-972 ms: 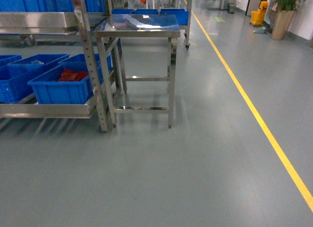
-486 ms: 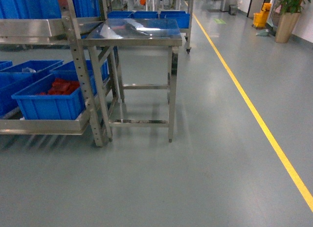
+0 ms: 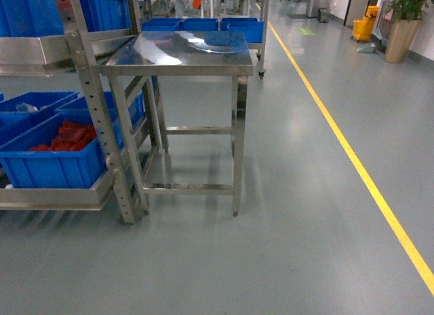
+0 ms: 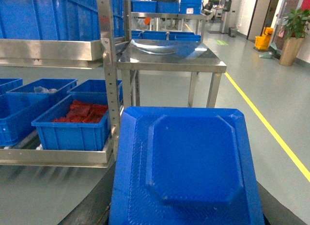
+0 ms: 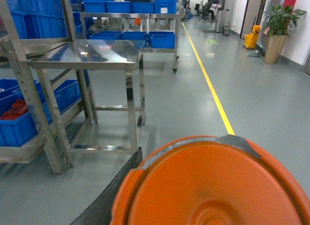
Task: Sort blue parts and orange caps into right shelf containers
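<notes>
Head view shows a steel bench (image 3: 180,53) beside the shelf (image 3: 88,111), where a blue tote (image 3: 51,167) holds red pieces (image 3: 68,135). Neither hand is visible there, but the wrist views show each holding a lid.

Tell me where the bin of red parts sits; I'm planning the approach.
The blue bin of red parts sits on the rack's lowest shelf, left in the head view, beside the steel table.

Bright blue totes (image 3: 51,162) sit lower left on the silvery steel shelf (image 3: 88,111), one filled with red-orange pieces (image 3: 68,135). The mirror-shiny steel bench (image 3: 180,53) reflects blue. The grey floor (image 3: 271,247) carries a yellow line (image 3: 352,159). In the wrist views, a blue textured lid (image 4: 189,167) and an orange round lid (image 5: 213,186) fill the bottom.
</notes>
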